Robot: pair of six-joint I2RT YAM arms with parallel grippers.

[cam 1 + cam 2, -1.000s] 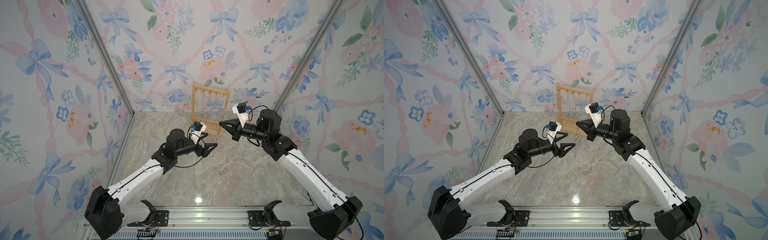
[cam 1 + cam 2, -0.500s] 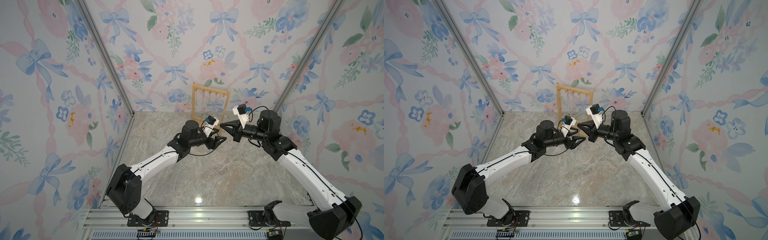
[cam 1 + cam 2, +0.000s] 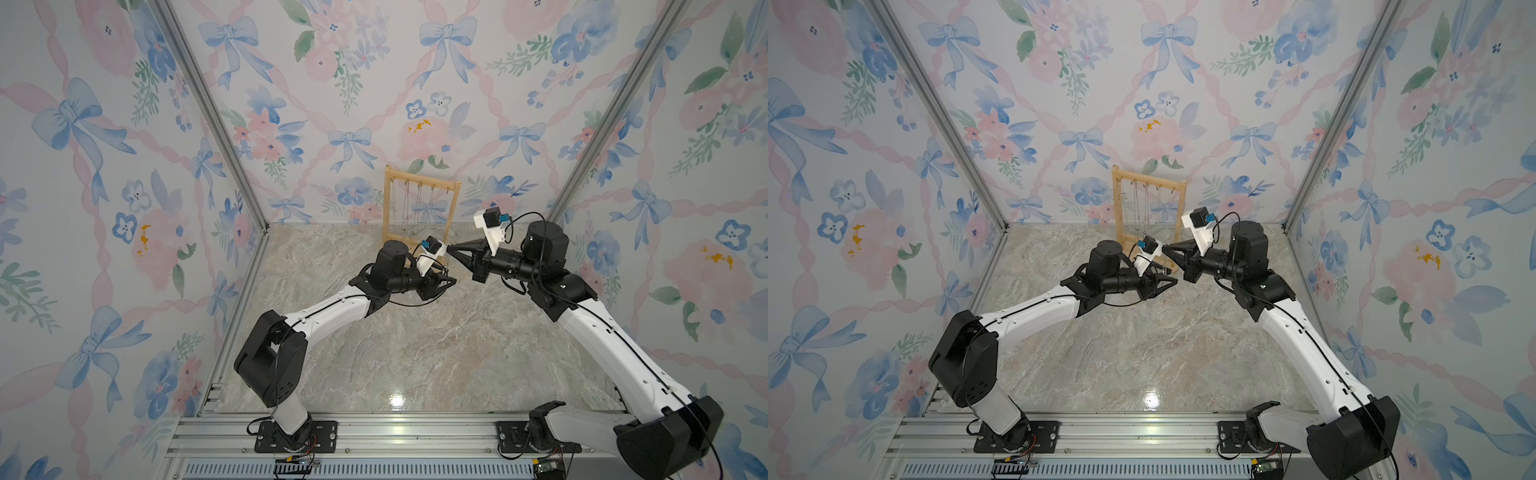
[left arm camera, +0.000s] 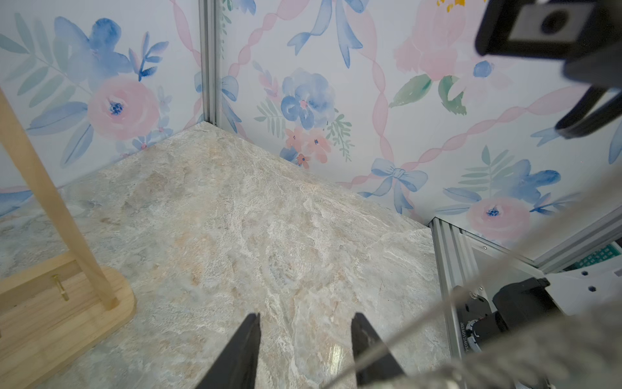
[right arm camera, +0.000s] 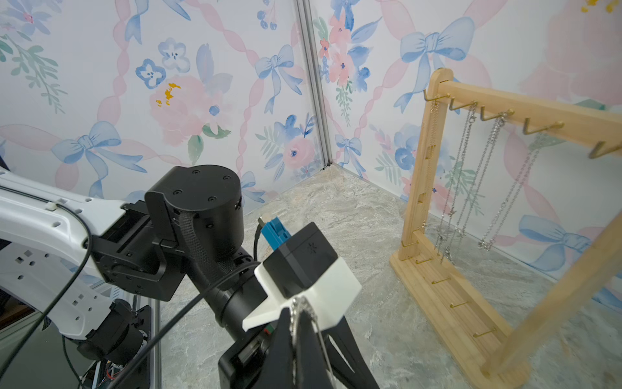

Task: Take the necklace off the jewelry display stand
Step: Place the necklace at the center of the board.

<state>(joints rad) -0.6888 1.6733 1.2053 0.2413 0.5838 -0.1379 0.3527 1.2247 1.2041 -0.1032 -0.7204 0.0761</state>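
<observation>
Seen from above, my left arm (image 3: 332,307) rises from its base at 7 o'clock and stretches across the marble table (image 3: 415,353) toward 12 o'clock. Its forearm is nearly level and the left gripper (image 3: 448,286) points toward 3 o'clock. My right arm (image 3: 602,332) rises from 5 o'clock, bends at the elbow, and points the right gripper (image 3: 451,248) toward 9 o'clock, just above the left one.

Both tips sit just in front of the single jewelry display stand (image 3: 422,183), upright at 12 o'clock near the back wall. It has two posts. The right wrist view shows five gold hooks (image 5: 494,116) and five base pegs (image 5: 459,304). Silver chains (image 5: 486,242) hang from the hooks; I cannot count them surely.

My left jaws stand partly apart, with bare marble between the fingers (image 4: 249,350). A blurred grey strand crosses close by; I cannot tell whether it touches them. My right jaws are pressed together, pinching one necklace (image 5: 298,308) that hangs clear of the stand.
</observation>
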